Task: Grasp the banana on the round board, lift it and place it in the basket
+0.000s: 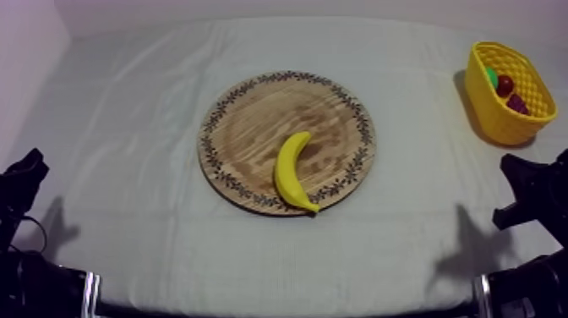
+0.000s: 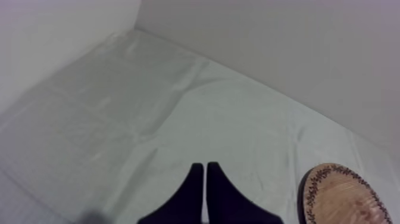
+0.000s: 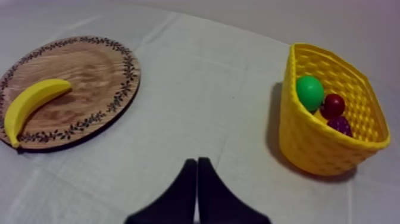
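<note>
Your right gripper [image 3: 197, 162] sits nearest, fingers pressed together in a wedge over the cloth [image 3: 202, 89]; your left gripper [image 2: 205, 167] is likewise closed on nothing. The banana [image 1: 288, 172] lies on the wooden board [image 1: 253, 127], one tip at its near rim, well apart from the yellow basket [image 1: 497, 117]. It looks light, stiff and smooth: grip across the thick middle.

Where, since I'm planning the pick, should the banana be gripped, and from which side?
Grip the banana at its thick middle, coming straight down, fingers across its width. It lies flat on the wooden board, so only its top and flanks are free, and the curved ends taper. The right gripper, shut, sits nearer the yellow basket.
</note>
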Tool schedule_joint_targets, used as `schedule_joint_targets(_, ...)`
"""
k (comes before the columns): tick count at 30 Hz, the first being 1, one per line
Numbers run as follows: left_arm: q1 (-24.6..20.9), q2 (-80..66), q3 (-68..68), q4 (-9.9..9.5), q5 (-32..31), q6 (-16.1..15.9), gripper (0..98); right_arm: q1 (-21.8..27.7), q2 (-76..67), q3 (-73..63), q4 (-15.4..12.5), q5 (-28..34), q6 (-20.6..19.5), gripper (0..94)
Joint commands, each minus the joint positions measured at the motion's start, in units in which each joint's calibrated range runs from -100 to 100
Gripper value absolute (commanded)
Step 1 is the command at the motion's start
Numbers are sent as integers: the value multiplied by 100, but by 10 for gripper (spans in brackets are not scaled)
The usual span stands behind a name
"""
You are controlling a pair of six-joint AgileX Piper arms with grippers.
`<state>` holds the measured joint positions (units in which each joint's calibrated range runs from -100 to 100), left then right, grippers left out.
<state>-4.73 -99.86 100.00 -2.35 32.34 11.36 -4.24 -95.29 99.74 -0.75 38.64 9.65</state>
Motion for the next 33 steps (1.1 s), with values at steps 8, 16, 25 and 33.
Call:
schedule_joint_targets(8,-1,4,0,-2,0,0,1,-207,878,-972,716,543,-747,2)
schedule_joint_targets(16,-1,4,0,-2,0,-1,1,-596,2206,-3340,722,1755,-1077,2)
schedule_joint_targets(25,-1,4,0,-2,0,-1,1,-733,4273,-6025,282,3234,-1151,2)
schedule_joint_targets(33,-1,4,0,-2,0,-1,1,-1118,5948,-7678,-9,3996,-1338,2)
